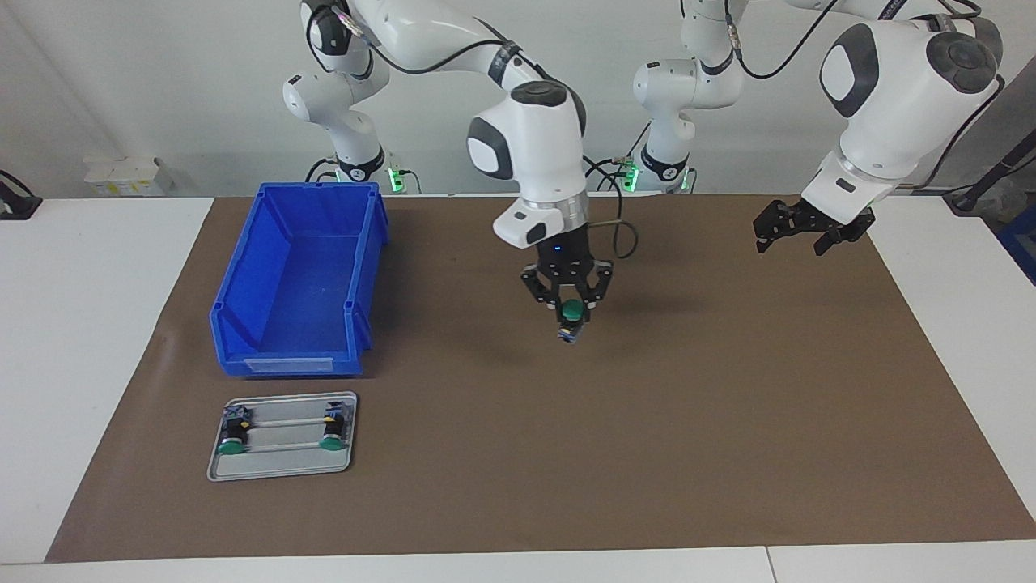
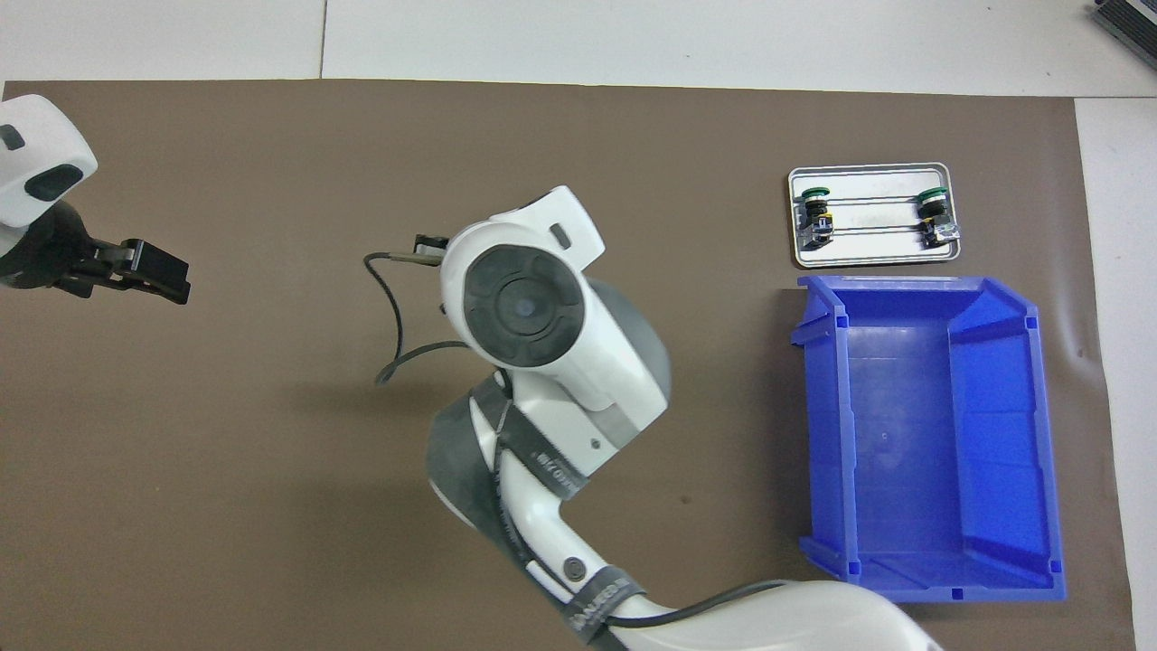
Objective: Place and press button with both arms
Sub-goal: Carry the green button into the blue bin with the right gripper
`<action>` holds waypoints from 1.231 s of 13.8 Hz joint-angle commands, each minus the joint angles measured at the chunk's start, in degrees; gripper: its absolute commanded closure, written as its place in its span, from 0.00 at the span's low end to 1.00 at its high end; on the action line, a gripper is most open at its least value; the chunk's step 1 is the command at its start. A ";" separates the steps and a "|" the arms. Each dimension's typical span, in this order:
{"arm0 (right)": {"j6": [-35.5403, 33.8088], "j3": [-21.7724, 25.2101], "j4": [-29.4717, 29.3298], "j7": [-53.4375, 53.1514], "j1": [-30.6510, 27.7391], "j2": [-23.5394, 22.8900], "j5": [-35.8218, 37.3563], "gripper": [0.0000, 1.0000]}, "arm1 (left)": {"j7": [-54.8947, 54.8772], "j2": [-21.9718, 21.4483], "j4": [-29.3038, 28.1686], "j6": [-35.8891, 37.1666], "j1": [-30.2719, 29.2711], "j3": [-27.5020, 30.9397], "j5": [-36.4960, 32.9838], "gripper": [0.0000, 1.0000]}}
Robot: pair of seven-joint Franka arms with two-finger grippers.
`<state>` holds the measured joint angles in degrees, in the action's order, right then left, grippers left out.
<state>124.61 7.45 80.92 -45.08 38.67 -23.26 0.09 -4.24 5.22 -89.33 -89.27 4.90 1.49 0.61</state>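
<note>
Right black claw gripper (image 1: 569,312) pinching green-capped black push-button (image 1: 572,314), lifted over brown mat's (image 1: 728,421) middle for placing; left black claw gripper (image 1: 797,231) spread, waiting over mat's edge.

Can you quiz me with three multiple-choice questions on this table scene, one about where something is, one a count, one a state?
1. Where is the silver tray?
A. farther from the robots than the blue bin
B. inside the bin
C. under the left gripper

2. How many green-capped buttons lie on the tray?
A. none
B. two
C. five

3. What is the right gripper doing?
A. hanging open and empty
B. resting in the bin
C. holding a green button above the brown mat

Answers: 1 A, the tray lies just past the bin's open end. 2 B, one at each end. 3 C, the green cap sits between its fingers.
</note>
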 commanded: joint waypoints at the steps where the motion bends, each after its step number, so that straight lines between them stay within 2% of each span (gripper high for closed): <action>1: -4.79 -0.69 5.39 5.51 -6.21 7.15 0.70 1.00 | -0.33 -2.67 -2.78 -1.44 -0.59 -0.43 -0.70 0.00; 4: -11.66 -0.86 8.62 15.24 -16.05 14.18 0.70 1.00 | -0.24 -2.84 -2.69 -1.44 -0.59 -0.43 -0.79 0.00; 7: -16.23 -0.86 15.47 29.56 -24.84 20.78 0.70 1.00 | -0.24 -3.11 -2.78 -1.52 -0.68 -0.43 -0.79 0.00; 10: -16.51 -0.86 21.80 47.32 -34.51 24.39 0.70 1.00 | -0.24 -3.28 -2.69 -1.35 -0.59 -0.43 -0.79 0.00; 12: -12.06 -0.86 28.38 52.45 -37.95 27.19 0.70 1.00 | -0.24 -3.28 -2.69 -1.35 -0.59 -0.43 -0.70 0.00; 14: -5.55 -0.86 36.38 52.38 -38.41 29.93 0.61 1.00 | -0.24 -3.28 -2.69 -1.35 -0.59 -0.43 -0.79 0.00; 17: 3.58 -0.95 43.24 51.94 -37.71 30.37 -0.01 1.00 | -0.24 -3.28 -2.69 -1.35 -0.59 -0.43 -0.70 0.00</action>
<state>122.31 7.24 117.67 6.95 0.73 4.23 0.21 -4.24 3.66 -89.68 -89.27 4.89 1.50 0.61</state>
